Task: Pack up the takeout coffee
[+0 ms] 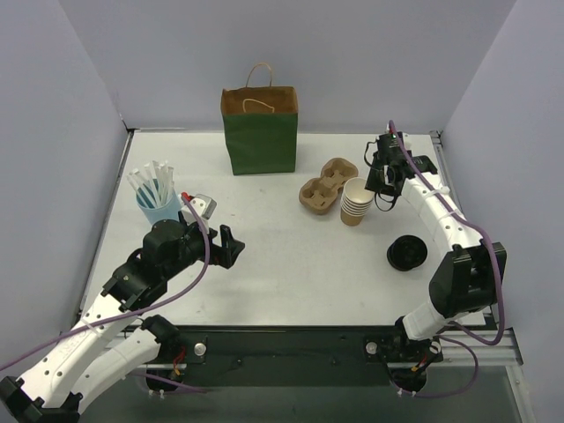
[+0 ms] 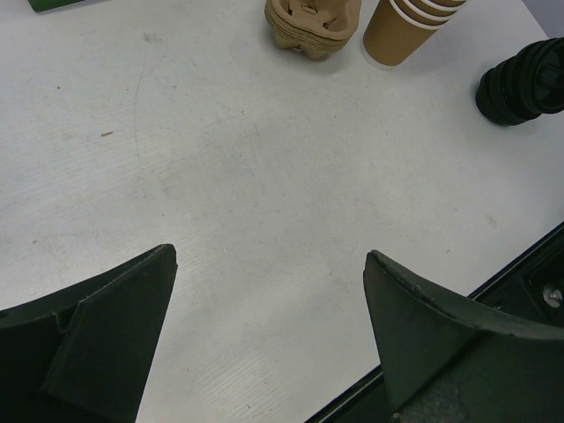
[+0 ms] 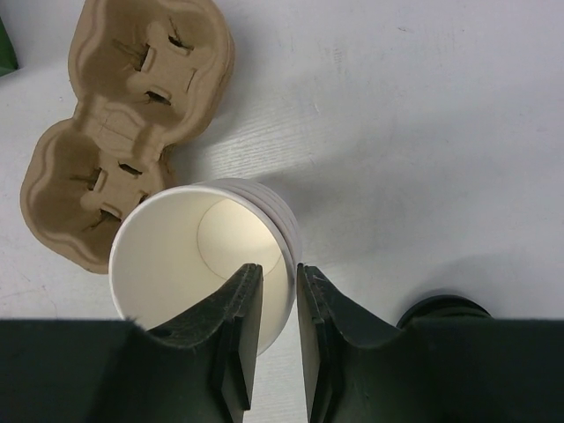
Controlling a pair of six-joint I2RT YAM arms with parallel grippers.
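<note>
- Lavender walls [image 1: 79, 79] close in a white tabletop [image 1: 291, 273]. A green paper bag [image 1: 261, 141] stands open-mouthed at the back.
- No finished takeout coffee, meaning a kraft cup with its black lid on, shows in any view. The nearest things to it are a stack of unlidded kraft cups [image 1: 356, 204] right of centre, just beside a pulp cup carrier [image 1: 326, 185], and a stack of black lids [image 1: 407, 254] nearer the arms.
- The right pincer [image 3: 278, 273] straddles the rim of the top cup [image 3: 189, 256], one finger inside and one outside, with the jaws narrow. Whether they already pinch the wall I cannot tell.
- The left pincer [image 2: 270, 256] hangs wide open over bare tabletop, holding nothing.
- Risk: a hard squeeze on the thin paper wall could crease or ovalise the rim, and a lid would then seat badly.
- Risk: nested cups cling together, so a lift may drag up two or more, or drop one partway.
- Risk: a grip on one side pulls off-centre, which could tip the stack toward the carrier.
- Risk: the lids sit close to the right arm, and a careless swing could knock them.
- The cups stand upright with their long axis vertical, mouths up and bases on the tabletop.
</note>
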